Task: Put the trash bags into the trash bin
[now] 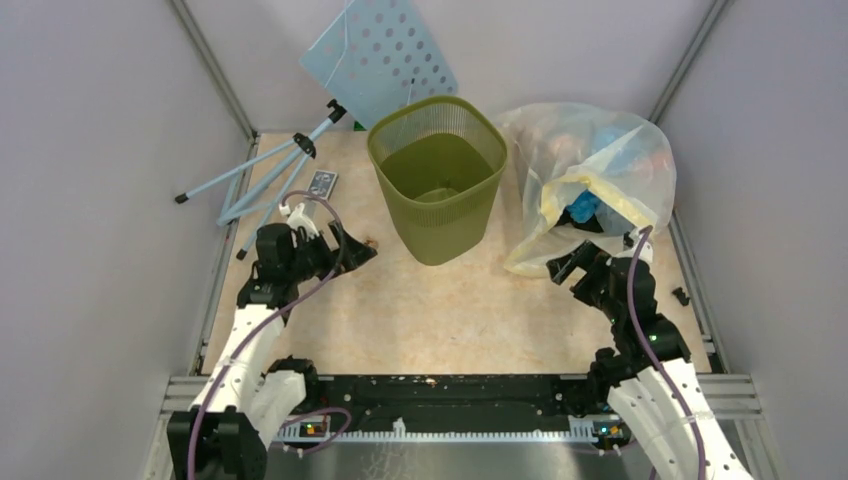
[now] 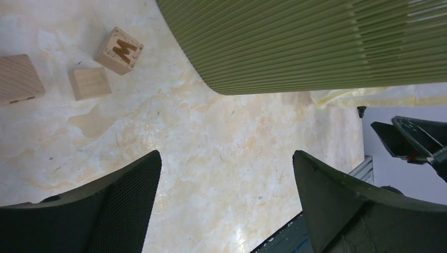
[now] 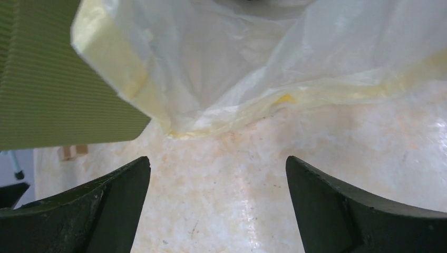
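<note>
While both arms crouch low over the table (image 1: 450, 320), the bin (image 1: 440, 225) stands upright at mid-table toward the far wall, its mouth open to the overhead camera. The left gripper (image 1: 352, 243) sits just left of the bin's base. Its jaws are spread wide and hold nothing, with only bare tabletop between the fingers in its wrist view. Three wooden blocks (image 2: 89, 83) lie on the table beyond that gripper's left finger, one of them stamped with an M, and the bin's ribbed wall fills the upper right of the same view.

The right gripper (image 1: 572, 262) points at the lower edge of a yellowish bag (image 1: 590, 180) just right of the bin. It is close to the plastic but not touching, its jaws likewise wide apart and empty. Blue shows through the bag's wall, though from above it is hard to tell what that blue is. A folded tripod (image 1: 270, 170) lies at the far left, and a perforated panel (image 1: 380, 55) leans against the back wall behind the bin.
</note>
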Robot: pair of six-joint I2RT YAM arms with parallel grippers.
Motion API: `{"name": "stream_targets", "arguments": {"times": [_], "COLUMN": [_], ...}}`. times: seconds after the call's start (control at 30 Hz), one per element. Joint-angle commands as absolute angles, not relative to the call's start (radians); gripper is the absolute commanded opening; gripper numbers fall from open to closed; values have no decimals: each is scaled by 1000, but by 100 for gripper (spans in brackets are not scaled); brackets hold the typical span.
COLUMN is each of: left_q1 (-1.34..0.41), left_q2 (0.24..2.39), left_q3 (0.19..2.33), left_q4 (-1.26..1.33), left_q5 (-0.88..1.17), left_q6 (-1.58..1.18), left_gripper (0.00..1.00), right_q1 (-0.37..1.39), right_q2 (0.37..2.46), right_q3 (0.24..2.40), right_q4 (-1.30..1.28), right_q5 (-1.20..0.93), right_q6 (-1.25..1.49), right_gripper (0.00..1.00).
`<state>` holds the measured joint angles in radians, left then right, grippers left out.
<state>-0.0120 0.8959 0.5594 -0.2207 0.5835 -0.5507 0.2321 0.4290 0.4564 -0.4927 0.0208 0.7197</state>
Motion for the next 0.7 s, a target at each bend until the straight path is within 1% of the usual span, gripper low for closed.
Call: {"name": "stream_targets", "arguments": {"times": [0.0, 0.07, 0.13, 0.17, 0.3, 0.43, 0.53, 0.6, 0.67], "left_q1": [-6, -6, -7, -7, -71, -233, -296, -320, -336], "left_q2": [838, 832, 849, 860, 888, 913, 976, 1021, 1064], "left_q3": [533, 501, 438, 427, 444, 477, 479, 477, 465], "left_q4": [-133, -63, 90, 124, 137, 152, 235, 294, 357], "left_q5": [649, 723, 840, 853, 776, 601, 608, 625, 614], "left_q6": [-546, -566, -613, -634, -637, -603, -560, -527, -519], "left_gripper": [99, 99, 99, 99, 99, 99, 99, 99, 99], "right_q1": [233, 234, 235, 235, 235, 235, 236, 235, 234], "right_q2": [470, 482, 486, 487, 491, 510, 523, 528, 531], "right_q3": [534, 540, 547, 548, 574, 621, 652, 665, 675], "right_q4": [-593, -586, -569, -556, -531, -509, -461, -440, -436], "right_q5": [196, 203, 185, 179, 190, 165, 20, -60, -85], "right_q6": [805, 802, 781, 760, 704, 664, 588, 561, 551], "right_gripper": [99, 99, 99, 99, 98, 98, 97, 94, 93]}}
